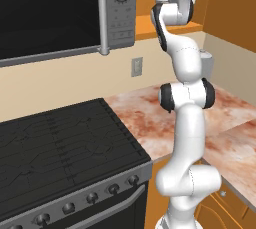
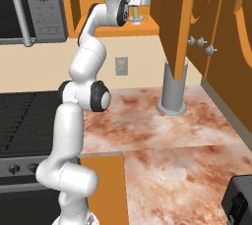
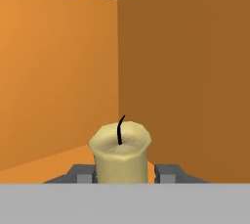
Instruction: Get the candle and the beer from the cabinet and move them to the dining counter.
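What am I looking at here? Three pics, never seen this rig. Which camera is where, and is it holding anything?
A rendered kitchen with a white robot arm on a mobile base. Two pictures come from cameras on that base, behind the arm to its left and right. The third looks along the gripper, which has reached into the orange cabinet. The candle stands upright between the two fingers; whether they grip it yet, I cannot tell. Below are a black stove and a marbled counter with a grey canister.

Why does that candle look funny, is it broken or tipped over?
No, nothing looks wrong. The candle stands upright in the cabinet, whole, with its black wick curling up. The hand has a finger on each side of it.
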